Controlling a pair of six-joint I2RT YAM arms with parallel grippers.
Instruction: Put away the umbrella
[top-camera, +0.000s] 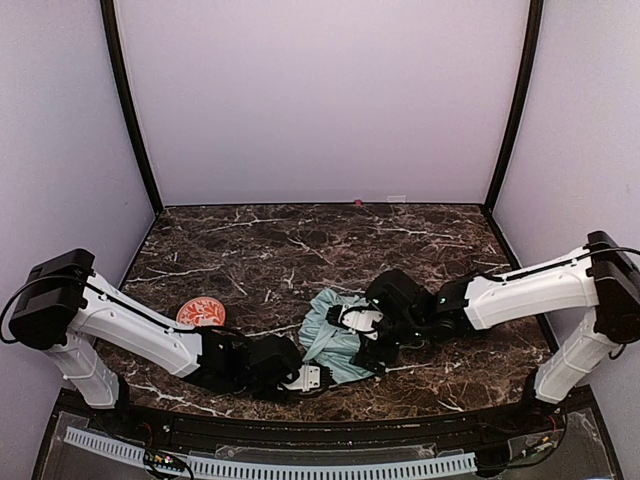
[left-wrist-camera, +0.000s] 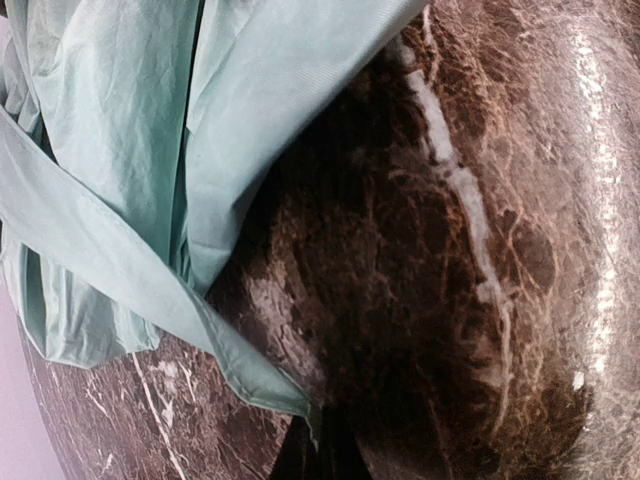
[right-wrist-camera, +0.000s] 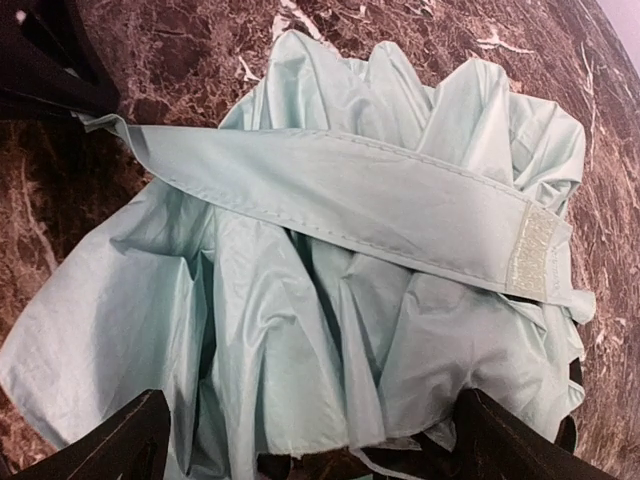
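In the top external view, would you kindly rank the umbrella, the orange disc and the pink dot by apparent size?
1. umbrella, clearly the largest.
2. orange disc.
3. pink dot, tiny; it lies farthest from the camera, so its true size is unsure.

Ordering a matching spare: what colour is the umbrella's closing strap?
The strap is pale mint green; the right wrist view shows it best.

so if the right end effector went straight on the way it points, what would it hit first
Likely the umbrella, whose bunched mint fabric lies ahead of the open right end effector; depth is unclear.
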